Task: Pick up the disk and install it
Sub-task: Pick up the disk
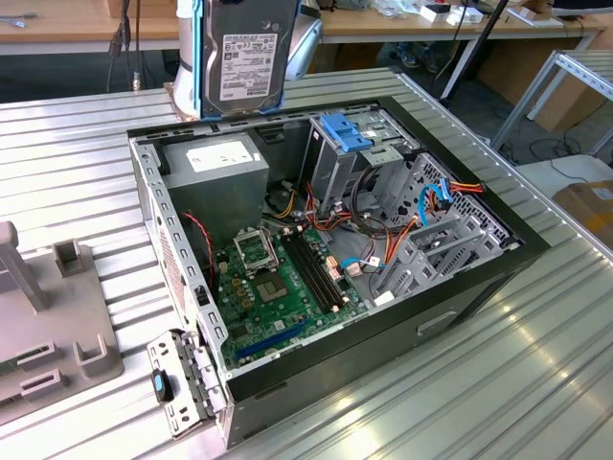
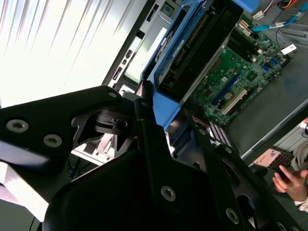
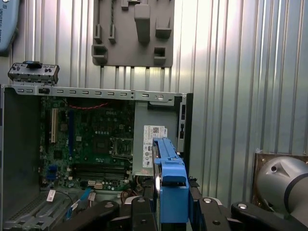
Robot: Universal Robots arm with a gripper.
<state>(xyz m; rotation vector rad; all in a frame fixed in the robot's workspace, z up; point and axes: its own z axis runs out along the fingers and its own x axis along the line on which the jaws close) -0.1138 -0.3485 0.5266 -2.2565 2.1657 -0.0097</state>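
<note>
- hanging upright at the far side of the exterior view, the disk [image 1: 247, 53] turns its dark face and white label toward that camera, with its blue frame running down both sides.
- the claw [image 3: 171, 211] is clenched on the disk; in the first wrist view its black fingers [image 3: 142, 214] sit on either side of the blue-framed edge, which is seen end-on between them.
- the disk is off the bench [image 1: 498, 383], held over the far rim of the open computer case [image 1: 460, 287]. its lower edge is close to that rim, and i can't tell whether they touch.
- just inside the case, below the disk, sits the grey power box [image 1: 215, 177] with its own white label.
- the green circuit board [image 1: 278, 287] lies flat on the case floor, with red and blue cables bunched toward the exterior view's right.
- a light-blue bracket [image 1: 345, 129] stands in the drive cage, a little to the exterior view's right of the disk.
- a grey holder plate [image 1: 48, 326] with raised blocks rests on the ribbed bench, on the exterior view's left, apart from the case.
- in the second wrist view a person's hand [image 2: 288, 180] shows at the edge, well away from the claw.
</note>
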